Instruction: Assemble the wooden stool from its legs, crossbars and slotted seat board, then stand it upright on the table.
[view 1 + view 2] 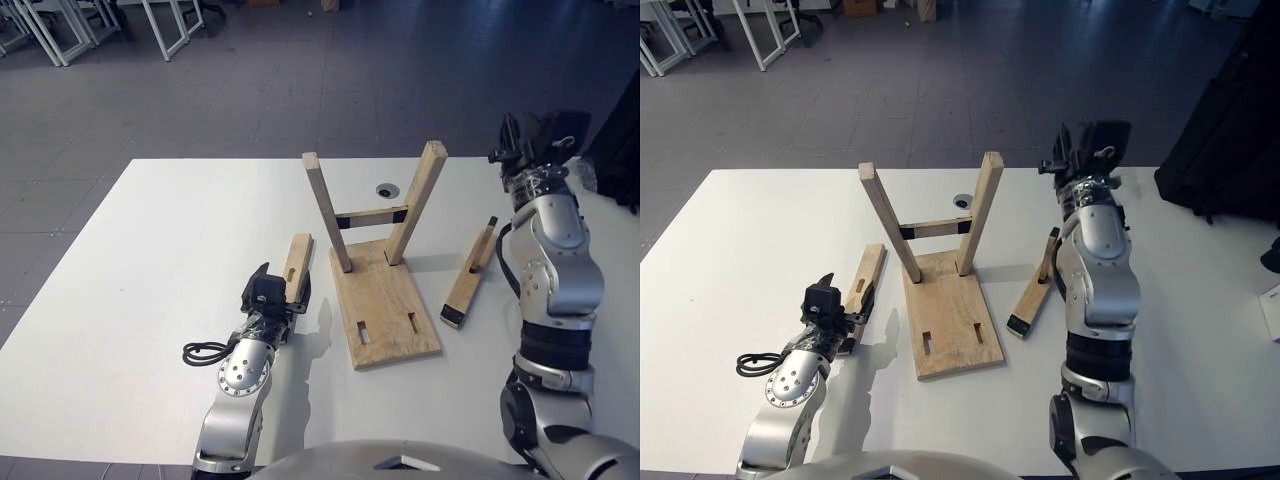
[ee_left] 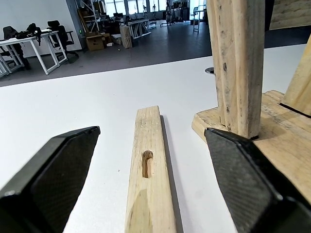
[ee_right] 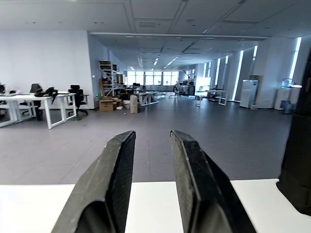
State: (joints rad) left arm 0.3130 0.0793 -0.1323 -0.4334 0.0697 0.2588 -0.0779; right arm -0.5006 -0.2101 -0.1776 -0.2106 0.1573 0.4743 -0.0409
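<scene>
L gripper [image 1: 280,290]: you have it low on the table [image 1: 130,250], near side, just left of the seat board [image 1: 390,320]. L wrist cam adds what the head cam can't: fingers [image 2: 53,179] spread wide, loose leg [image 2: 148,189] flat btwn them, slot up, no contact seen. R gripper [image 3: 152,136] is raised over the far right edge; R wrist cam shows a narrow gap, nothing held. Seat board flat, mid-table. Two legs [image 1: 328,213] stand at its far end, splayed, joined by a crossbar [image 1: 372,216]. Another loose piece [image 1: 470,275] lies to the board's right.

Silver arms [image 1: 555,260], black hands [image 2: 150,132] [image 3: 152,133], black cable [image 1: 200,352]
</scene>
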